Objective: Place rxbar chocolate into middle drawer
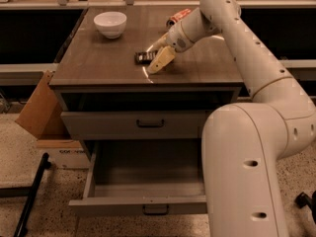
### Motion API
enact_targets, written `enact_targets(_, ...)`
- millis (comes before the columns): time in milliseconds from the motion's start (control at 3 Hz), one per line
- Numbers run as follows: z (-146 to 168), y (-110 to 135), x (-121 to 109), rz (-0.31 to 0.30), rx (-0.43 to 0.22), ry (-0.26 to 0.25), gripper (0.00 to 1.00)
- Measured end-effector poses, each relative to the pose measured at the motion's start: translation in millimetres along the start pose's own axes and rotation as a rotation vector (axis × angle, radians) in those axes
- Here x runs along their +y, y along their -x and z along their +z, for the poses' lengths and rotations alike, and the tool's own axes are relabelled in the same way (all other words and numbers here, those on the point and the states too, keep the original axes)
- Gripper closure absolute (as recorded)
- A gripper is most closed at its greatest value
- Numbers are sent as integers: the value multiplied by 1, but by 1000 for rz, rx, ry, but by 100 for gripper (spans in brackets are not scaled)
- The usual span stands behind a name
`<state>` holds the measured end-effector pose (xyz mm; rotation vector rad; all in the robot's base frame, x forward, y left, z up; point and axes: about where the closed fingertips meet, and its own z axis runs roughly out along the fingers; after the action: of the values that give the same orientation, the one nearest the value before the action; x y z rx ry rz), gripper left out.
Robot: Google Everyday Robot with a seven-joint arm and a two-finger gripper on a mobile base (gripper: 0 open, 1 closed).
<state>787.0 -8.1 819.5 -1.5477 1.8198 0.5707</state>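
The rxbar chocolate (143, 58) is a flat black wrapper lying on the brown cabinet top (98, 63), near its middle. My gripper (151, 59) has come down from the right onto the bar's right end. Its pale fingers (161, 60) stand apart, one in front of the bar and one behind it. The bar rests on the top. The middle drawer (148, 204) is the lower grey one. It is pulled out and its inside shows nothing in it. The grey drawer front above it (133, 125) is closed.
A white bowl (110, 23) stands at the back left of the top. An orange-red soda can (177, 17) lies at the back, behind my arm. A cardboard box (42, 115) leans left of the cabinet. A black bar (30, 194) lies on the floor.
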Motion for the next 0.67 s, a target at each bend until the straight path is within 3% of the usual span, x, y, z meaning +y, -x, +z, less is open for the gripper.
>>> enact_targets(333, 0, 1, 0, 4, 2, 6, 70)
enact_targets(667, -2, 3, 0, 4, 2, 6, 93)
